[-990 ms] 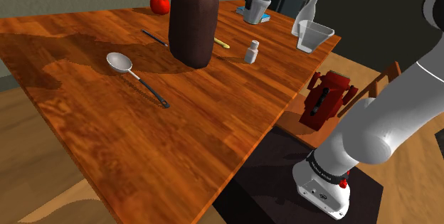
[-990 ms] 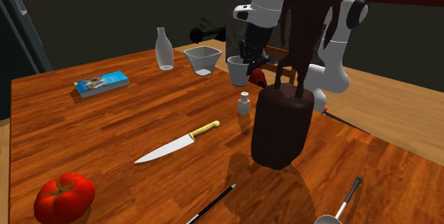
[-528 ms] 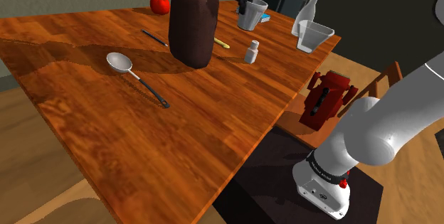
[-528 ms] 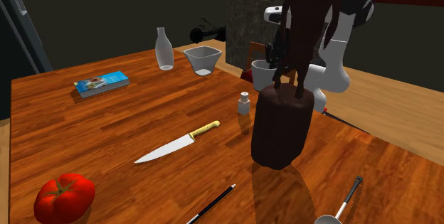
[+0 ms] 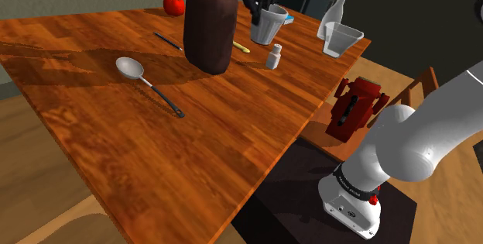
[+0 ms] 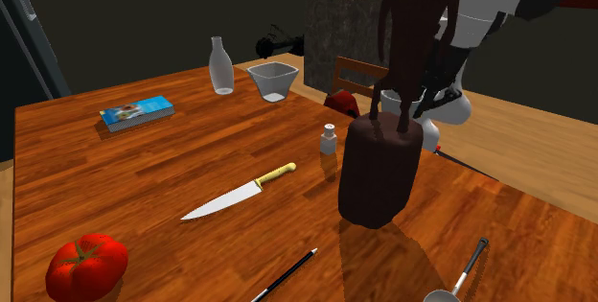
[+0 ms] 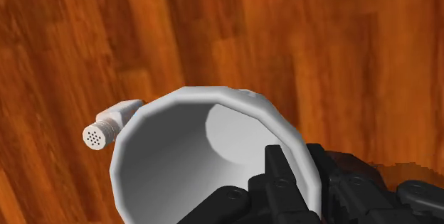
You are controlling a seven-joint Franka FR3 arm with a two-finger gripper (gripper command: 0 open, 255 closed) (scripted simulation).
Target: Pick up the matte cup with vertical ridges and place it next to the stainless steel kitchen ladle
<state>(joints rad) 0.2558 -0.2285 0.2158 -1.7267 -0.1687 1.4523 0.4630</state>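
The gripper is clamped on the rim of the white cup. In the wrist view, one black finger sits inside the cup's wall and the other outside it. The cup hangs tilted above the wooden table, clear of the surface. Compared with half a second ago, it has shifted towards the shoulder view's left and now sits just above the small white shaker, close to the tall dark bag. The ladle lies unmoved, well apart, beyond the bag.
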